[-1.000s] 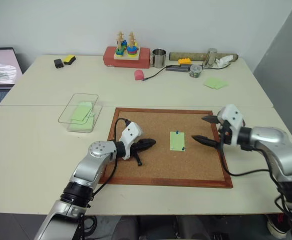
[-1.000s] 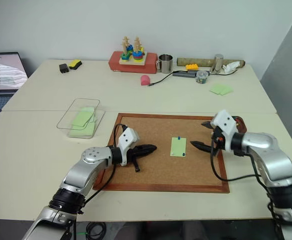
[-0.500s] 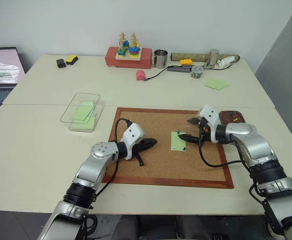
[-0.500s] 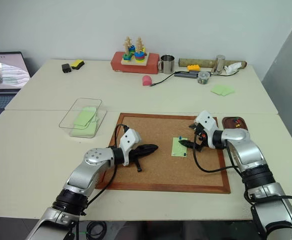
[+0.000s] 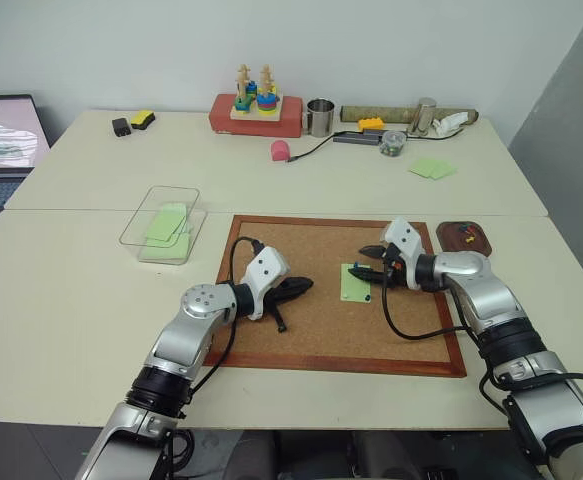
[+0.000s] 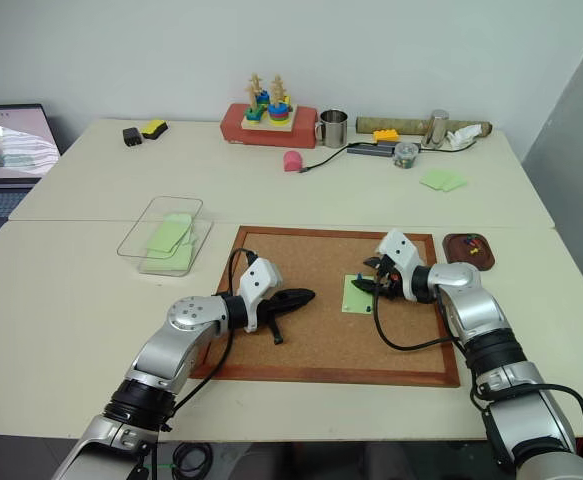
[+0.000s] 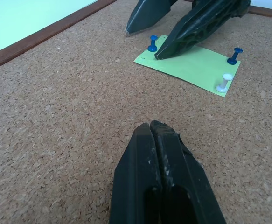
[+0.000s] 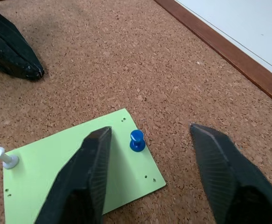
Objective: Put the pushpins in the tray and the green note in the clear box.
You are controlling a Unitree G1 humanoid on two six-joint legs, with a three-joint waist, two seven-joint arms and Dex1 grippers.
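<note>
Upper left, the box (image 5: 161,224) holds other notes. Left gripper (image 5: 302,286) rests clenched on the cork, empty. At centre the note (image 5: 354,281) stays pinned; pins (image 8: 136,140) remain in it. The right gripper (image 8: 147,140), now moved in, straddles the blue pin, half-closed. Tray (image 5: 464,234) at right holds some pins.
</note>
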